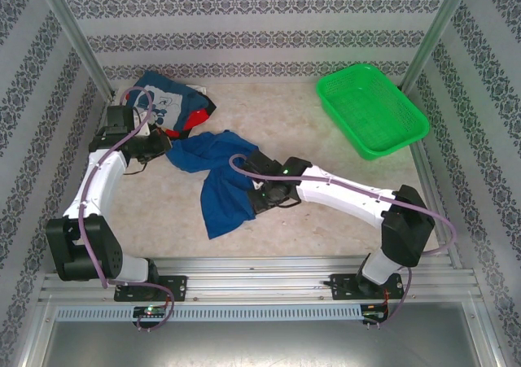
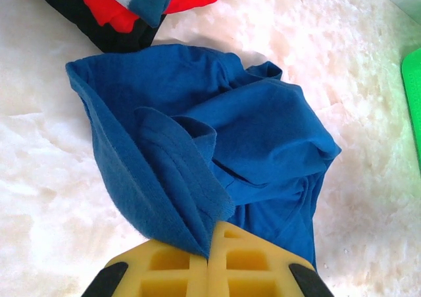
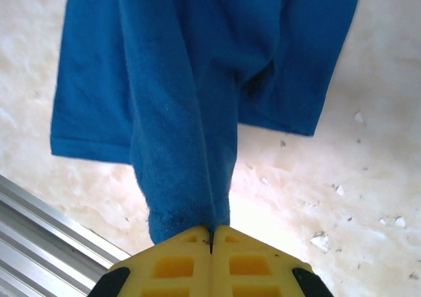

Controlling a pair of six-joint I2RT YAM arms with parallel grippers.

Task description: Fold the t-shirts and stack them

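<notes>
Flanking the royal-blue shirt [image 1: 216, 196]: heaped shirts [image 1: 167, 107], green basket [image 1: 370, 111] apart

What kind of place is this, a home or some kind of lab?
Probably a robot lab test cell, not a home: an aluminium rail along the near edge, patterned wall panels boxing in the table, and a blue t-shirt staged for folding.

Bright, even light, apparently from overhead, washes the pale table [image 2: 46, 198] almost white in the left wrist view and burns out some of its texture. Shadows are soft and faint, hugging the edges of the blue shirt [image 2: 263, 132]. The top view is sharp, with straight lines bowing slightly near its edges.
</notes>
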